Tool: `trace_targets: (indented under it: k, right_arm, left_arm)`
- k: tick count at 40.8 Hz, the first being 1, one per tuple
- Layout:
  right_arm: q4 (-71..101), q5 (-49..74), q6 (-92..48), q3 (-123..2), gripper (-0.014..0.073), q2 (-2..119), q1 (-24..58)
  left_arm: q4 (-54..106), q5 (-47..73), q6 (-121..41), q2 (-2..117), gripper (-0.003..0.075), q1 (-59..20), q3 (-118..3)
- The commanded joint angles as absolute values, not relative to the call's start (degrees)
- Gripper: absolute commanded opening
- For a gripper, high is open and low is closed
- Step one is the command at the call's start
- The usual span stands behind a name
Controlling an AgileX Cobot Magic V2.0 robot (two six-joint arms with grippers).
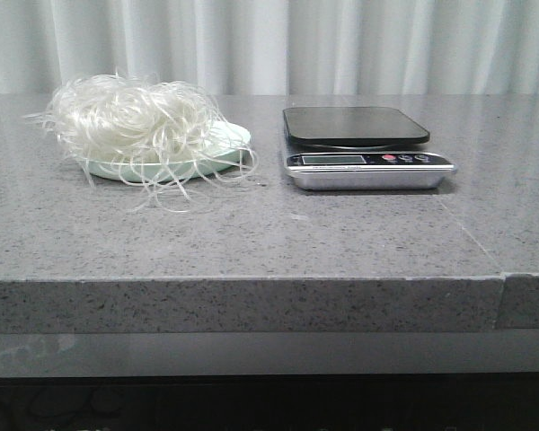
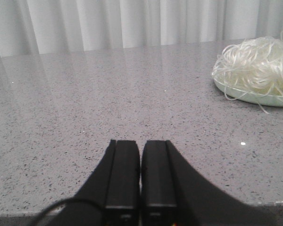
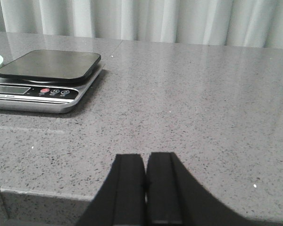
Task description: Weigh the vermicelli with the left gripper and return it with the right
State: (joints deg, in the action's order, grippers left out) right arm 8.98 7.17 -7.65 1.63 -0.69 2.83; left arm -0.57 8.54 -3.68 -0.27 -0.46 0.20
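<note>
The vermicelli [image 1: 139,121], a fluffy tangle of translucent white strands, lies on a pale mint-green plate [image 1: 226,139] at the back left of the table. It also shows in the left wrist view [image 2: 254,68]. A kitchen scale [image 1: 364,144] with a dark platform stands to the right of it, its platform bare; it also shows in the right wrist view [image 3: 47,77]. My left gripper [image 2: 141,146] is shut and empty near the table's front edge, well short of the vermicelli. My right gripper [image 3: 145,157] is shut and empty near the front edge. Neither gripper shows in the front view.
The grey speckled stone table [image 1: 269,242] has a front edge and a seam at the right [image 1: 501,287]. A white curtain [image 1: 269,45] hangs behind the table.
</note>
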Motion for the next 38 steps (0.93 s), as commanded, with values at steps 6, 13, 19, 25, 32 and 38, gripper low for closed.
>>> trace_targets:
  k: [6,13,19,25,32,38]
  right_arm:
    - [9.37,3.1,-7.67,1.14,0.0157,-1.56,2.61]
    - [9.37,3.9,-7.67,1.14,0.0157,-1.56,2.61]
    - [9.37,3.9,-7.67,1.14,0.0157,-1.56,2.61]
    - [9.37,3.9,-7.67,1.14,0.0157,-1.56,2.61]
    - [9.37,3.9,-7.67,1.14,0.0157,-1.56,2.61]
    - [9.37,3.9,-7.67,1.14,0.0157,-1.56,2.61]
  left_arm:
    - [-0.46,4.21,-3.55,-1.37,0.0138,-0.38,0.63]
    - [-0.46,4.21,-3.55,-1.37,0.0138,-0.38,0.63]
    - [-0.46,4.21,-3.55,-1.37,0.0139,-0.38,0.63]
    - [-0.46,4.21,-3.55,-1.37,0.0139,-0.38,0.63]
    - [-0.46,4.21,-3.55,-1.37,0.0138,-0.38,0.63]
    - [-0.46,4.21,-3.55,-1.37,0.0138,-0.38,0.63]
